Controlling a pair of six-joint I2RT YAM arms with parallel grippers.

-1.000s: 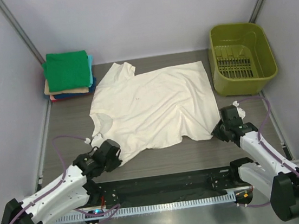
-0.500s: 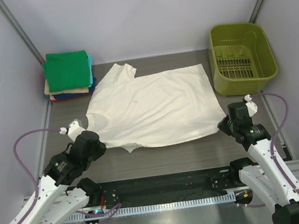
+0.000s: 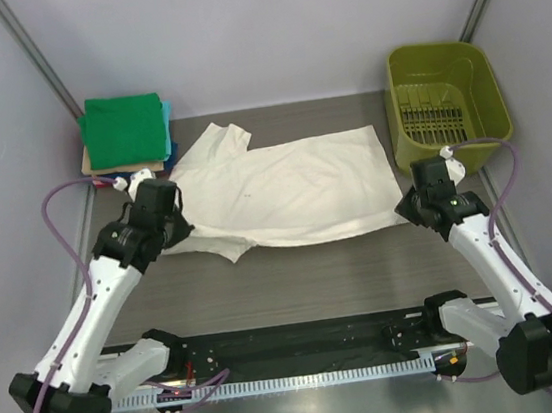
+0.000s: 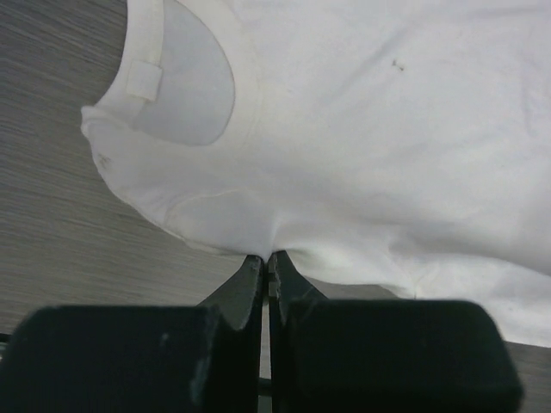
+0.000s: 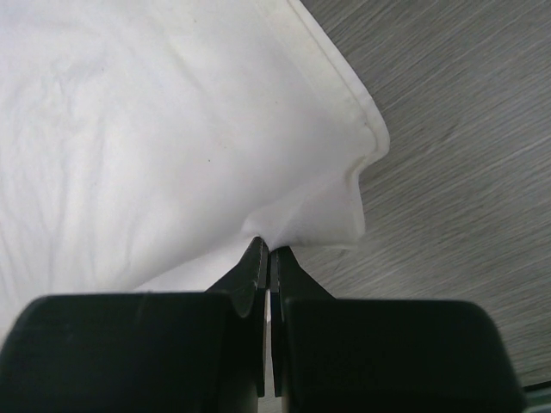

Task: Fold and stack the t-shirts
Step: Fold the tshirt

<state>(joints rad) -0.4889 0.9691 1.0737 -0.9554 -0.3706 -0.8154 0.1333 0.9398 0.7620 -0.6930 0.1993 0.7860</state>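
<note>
The cream t-shirt [image 3: 284, 190] lies across the middle of the table, its near half lifted and carried over toward the far half. My left gripper [image 3: 173, 229] is shut on the cloth near the collar; in the left wrist view the gripper [image 4: 268, 255] pinches a fold below the neck opening [image 4: 185, 82]. My right gripper [image 3: 413, 212] is shut on the shirt's hem corner, and in the right wrist view it [image 5: 269, 248] pinches that corner [image 5: 344, 202]. A stack of folded t-shirts [image 3: 126, 134], green on top, sits at the far left.
An olive-green plastic basket [image 3: 445, 105] stands at the far right, close to my right arm. The cell's side walls stand close on both sides. Bare grey table [image 3: 304, 273] shows between the shirt and the arm bases.
Both grippers have moved away from the near edge toward the far side, carrying the shirt's near edge with them. The shirt's visible area has shrunk as it folds over.
</note>
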